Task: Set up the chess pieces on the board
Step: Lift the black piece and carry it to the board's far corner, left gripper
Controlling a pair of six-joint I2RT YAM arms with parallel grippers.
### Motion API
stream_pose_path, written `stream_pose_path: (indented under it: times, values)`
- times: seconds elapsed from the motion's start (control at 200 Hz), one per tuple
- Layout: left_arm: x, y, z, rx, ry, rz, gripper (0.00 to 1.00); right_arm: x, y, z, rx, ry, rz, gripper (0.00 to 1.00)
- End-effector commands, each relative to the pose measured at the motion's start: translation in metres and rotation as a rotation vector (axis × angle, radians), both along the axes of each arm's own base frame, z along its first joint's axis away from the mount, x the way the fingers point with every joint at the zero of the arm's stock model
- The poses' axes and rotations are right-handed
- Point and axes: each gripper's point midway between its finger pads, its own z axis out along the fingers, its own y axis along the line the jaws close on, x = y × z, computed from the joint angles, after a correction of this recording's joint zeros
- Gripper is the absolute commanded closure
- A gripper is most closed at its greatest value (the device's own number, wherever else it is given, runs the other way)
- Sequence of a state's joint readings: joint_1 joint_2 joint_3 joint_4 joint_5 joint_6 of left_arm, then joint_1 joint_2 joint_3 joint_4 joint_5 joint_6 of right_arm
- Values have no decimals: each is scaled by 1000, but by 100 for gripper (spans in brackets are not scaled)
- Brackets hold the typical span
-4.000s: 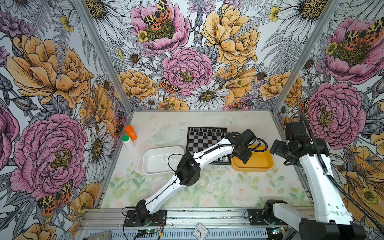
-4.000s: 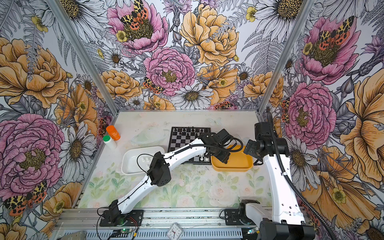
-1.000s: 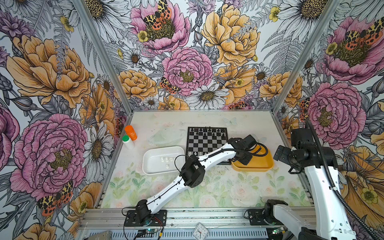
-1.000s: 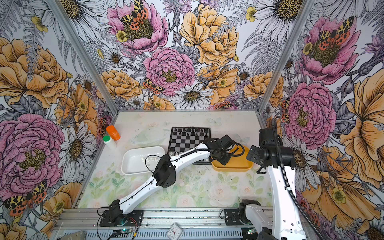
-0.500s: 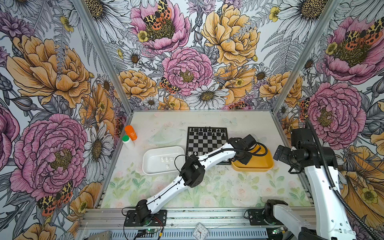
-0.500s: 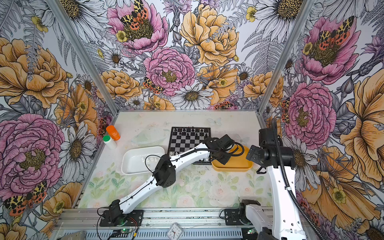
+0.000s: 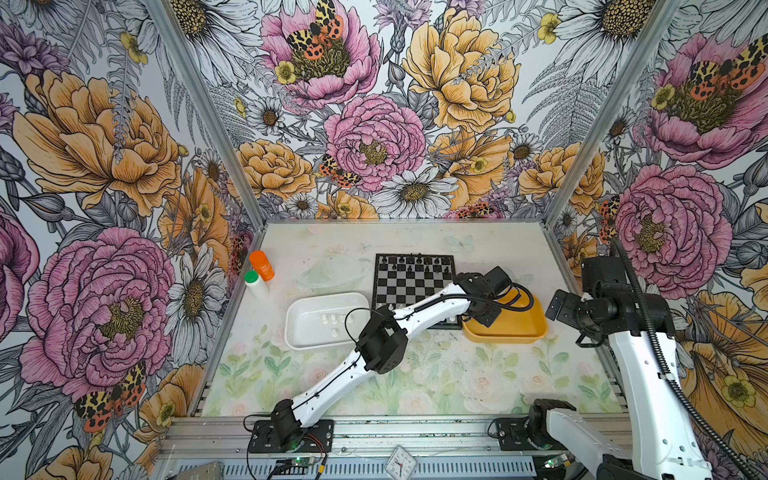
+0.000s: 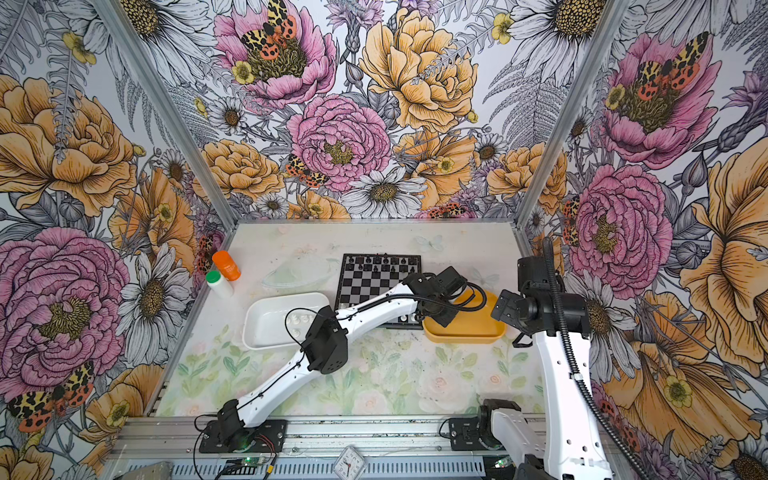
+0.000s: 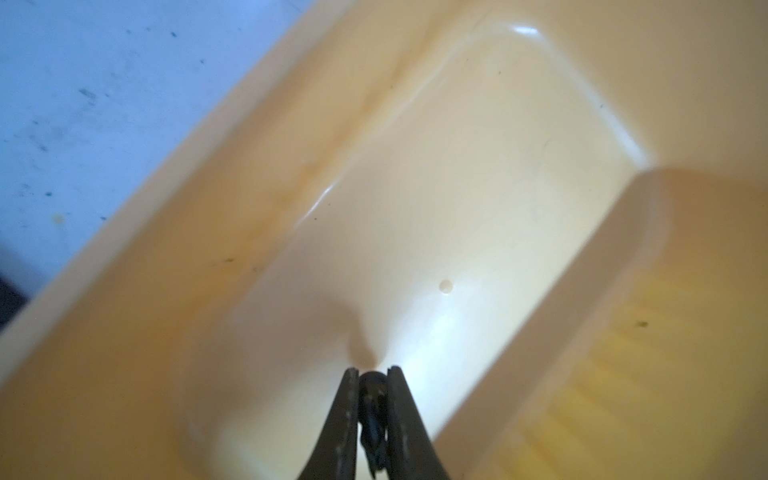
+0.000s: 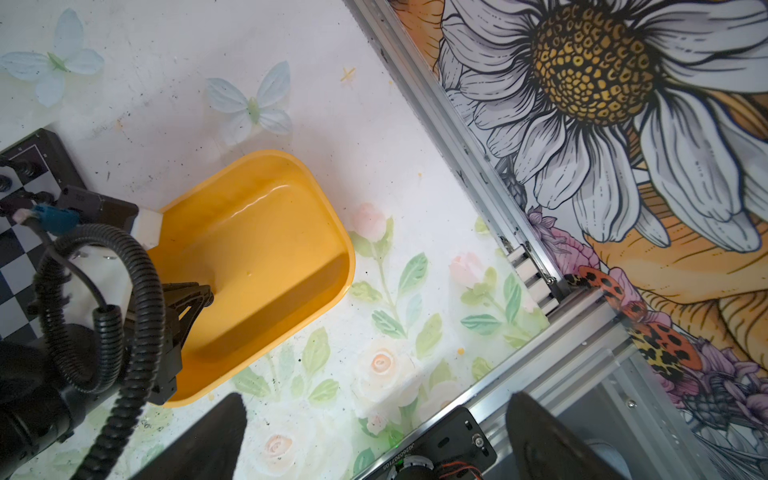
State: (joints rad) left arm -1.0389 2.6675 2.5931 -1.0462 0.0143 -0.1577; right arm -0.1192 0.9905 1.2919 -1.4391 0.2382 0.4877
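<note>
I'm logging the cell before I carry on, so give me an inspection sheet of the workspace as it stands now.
Surface: floral-print tabletop, speckled with dark marks.
Job's things: board with black pieces along its far rows; a few white pieces in the white tray.
Clutter: orange bottle and green-capped bottle at the left edge.
Hands: left hand shut on a black chess piece inside the yellow tray; right hand open, holding nothing.
Cables: black corrugated cable loops over the yellow tray.
Surroundings: flowered walls, metal frame, small clock on the front rail.
</note>
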Motion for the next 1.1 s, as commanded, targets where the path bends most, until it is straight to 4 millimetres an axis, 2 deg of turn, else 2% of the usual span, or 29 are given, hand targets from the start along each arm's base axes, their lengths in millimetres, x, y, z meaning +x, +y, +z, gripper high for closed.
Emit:
stream_pose_path:
  times: [0.0, 0.17, 0.35, 0.811, 0.926, 1.096]
  values:
    - [15, 4, 39, -43, -74, 10, 88, 4, 0, 1, 1, -23, 3, 0]
    - [19, 7, 47, -44, -88, 8, 90, 4, 2, 2, 11, -30, 5, 0]
    - [28, 21, 58, -20, -118, 18, 91, 5, 4, 1, 24, -31, 8, 0]
    - [73, 83, 114, 57, -268, 107, 94, 32, 20, 7, 85, -95, 55, 0]
    - [83, 96, 126, 52, -285, 129, 94, 44, 29, 9, 83, -103, 84, 0]
    - [108, 127, 135, 84, -317, 195, 94, 66, 50, 12, 76, -118, 136, 0]
